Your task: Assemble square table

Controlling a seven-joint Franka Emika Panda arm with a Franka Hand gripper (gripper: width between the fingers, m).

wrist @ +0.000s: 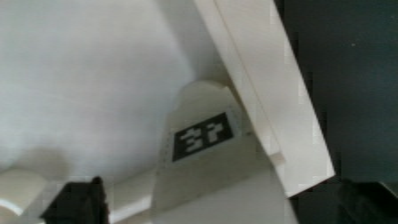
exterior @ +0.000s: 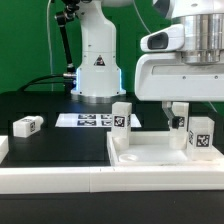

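The white square table top lies flat at the exterior view's right, raised rim up. One tagged white leg stands at its far left corner, and a second leg stands at its right side. My gripper hangs open just over that right leg. In the wrist view the same leg shows its tag against the slab's rim, and its near end reaches between my dark fingertips, with a gap beside it. A third leg lies loose on the black table at the left.
The marker board lies flat in front of the robot base. A long white rail runs along the front edge, with a white piece at the far left. A green backdrop stands behind.
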